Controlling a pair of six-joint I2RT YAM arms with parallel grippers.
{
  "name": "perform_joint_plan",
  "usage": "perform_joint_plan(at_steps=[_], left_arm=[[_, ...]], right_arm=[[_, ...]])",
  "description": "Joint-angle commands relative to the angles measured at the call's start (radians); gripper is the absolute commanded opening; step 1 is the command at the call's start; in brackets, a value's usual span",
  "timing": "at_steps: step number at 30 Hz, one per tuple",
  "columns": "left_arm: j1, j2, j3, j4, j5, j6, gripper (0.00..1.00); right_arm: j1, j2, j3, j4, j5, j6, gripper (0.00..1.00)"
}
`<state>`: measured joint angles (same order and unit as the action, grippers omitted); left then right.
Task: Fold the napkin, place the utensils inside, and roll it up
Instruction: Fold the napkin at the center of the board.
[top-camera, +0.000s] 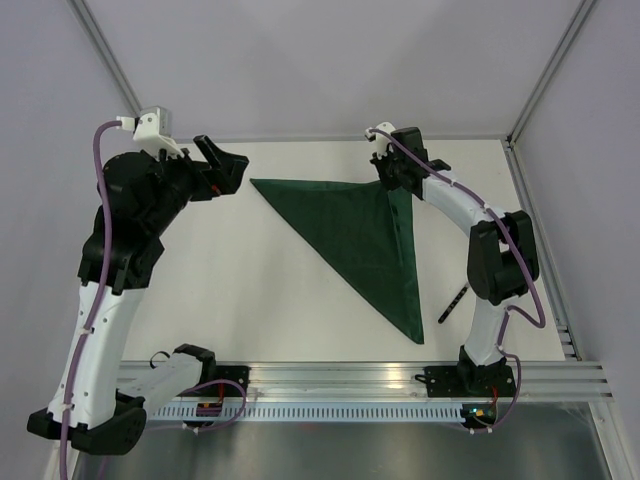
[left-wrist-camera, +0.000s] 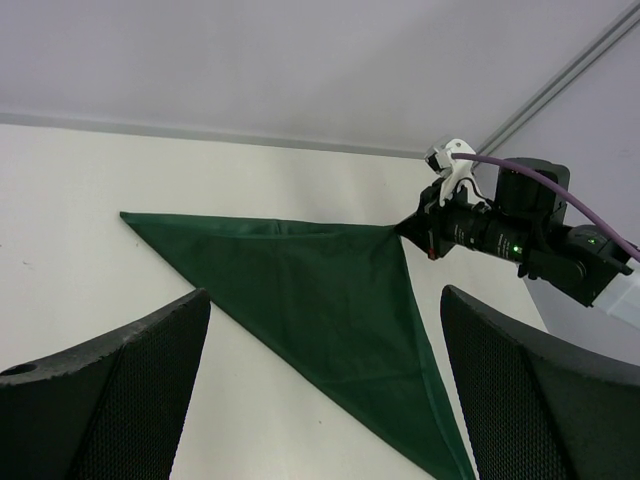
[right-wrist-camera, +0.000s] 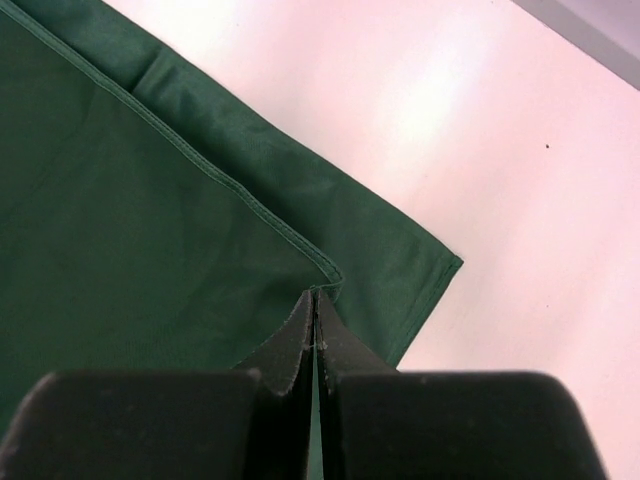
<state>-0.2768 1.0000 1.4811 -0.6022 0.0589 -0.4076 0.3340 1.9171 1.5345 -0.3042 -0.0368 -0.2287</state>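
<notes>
The dark green cloth napkin (top-camera: 370, 235) lies on the white table (top-camera: 250, 300), folded into a triangle; one point reaches left, one sits at the far right, and the long point runs toward the near edge. The right gripper (right-wrist-camera: 315, 310) is pinched tight on the far-right corner; its wrist view shows the black fingers (right-wrist-camera: 290, 350) pressed together on the hemmed top layer, while the lower layer's corner pokes out just past them, flat on the table. In the top view the right arm's black wrist passes above that corner and hides part of it.

The left gripper (top-camera: 228, 165) hangs above the table just beyond the napkin's left point, jaws spread wide and holding nothing; from its wrist camera the two black textured fingers (left-wrist-camera: 130, 390) frame the cloth and cover the lower corners of the view.

The slim fork with a black handle (top-camera: 453, 303) lies on the table just right of the napkin's long edge, apart from it, between the cloth and the right arm's upright link; its tines are too small to make out. A silver aluminium rail (top-camera: 350, 375) runs along the near edge; purple cables (top-camera: 100, 200) trail along both arms.
</notes>
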Motion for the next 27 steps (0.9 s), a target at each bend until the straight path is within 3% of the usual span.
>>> perform_joint_plan(at_steps=[1,27], left_arm=[[0.002,0.002,-0.013,0.038,0.027,-0.043,1.00],[0.002,0.012,-0.041,0.056,0.035,-0.046,1.00]], right_arm=[[-0.015,0.013,0.041,0.020,-0.009,0.016,0.00],[-0.079,0.069,0.079,0.027,-0.018,0.022,0.01]])
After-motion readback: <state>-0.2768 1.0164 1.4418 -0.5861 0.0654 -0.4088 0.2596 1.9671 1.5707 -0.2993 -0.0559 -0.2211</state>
